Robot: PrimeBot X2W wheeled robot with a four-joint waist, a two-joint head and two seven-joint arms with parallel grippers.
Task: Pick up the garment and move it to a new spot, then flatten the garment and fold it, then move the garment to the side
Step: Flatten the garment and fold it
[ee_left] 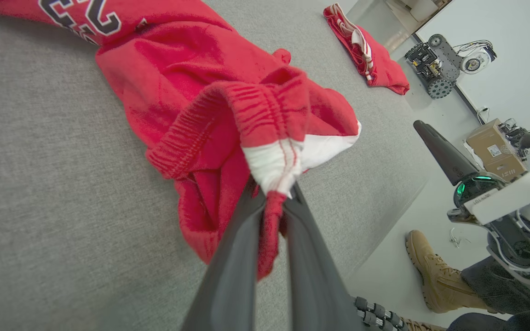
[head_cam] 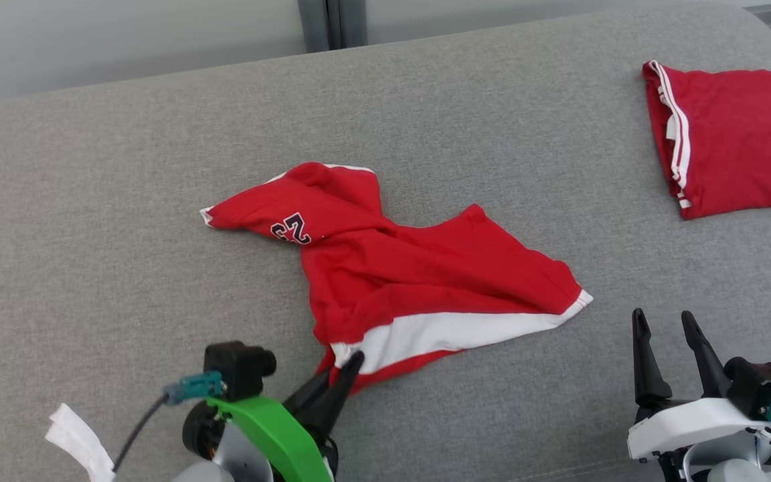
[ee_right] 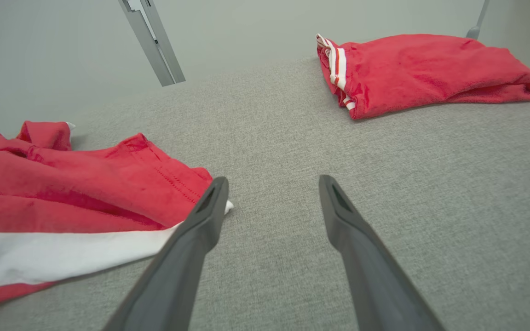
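The garment (head_cam: 399, 268) is a crumpled pair of red shorts with a white side band and a dark number, lying mid-way across the grey cushion (head_cam: 124, 201). My left gripper (head_cam: 352, 361) is shut on the garment's near corner, at the elastic waistband. In the left wrist view the garment (ee_left: 210, 92) bunches up between the two dark fingers (ee_left: 233, 257) of my left gripper (ee_left: 274, 193). My right gripper (head_cam: 663, 320) stands open to the right of the garment, holding nothing. In the right wrist view the right gripper (ee_right: 272, 184) hovers beside the garment's (ee_right: 76, 193) white-banded corner.
A second red garment (head_cam: 733, 140) lies folded at the cushion's far right, also seen as a folded red garment (ee_right: 426, 69) ahead of the right gripper. A person's tan boot (ee_left: 435, 271), a cardboard box (ee_left: 495, 147) and a small wheeled machine (ee_left: 440, 59) are on the floor beyond the cushion's edge.
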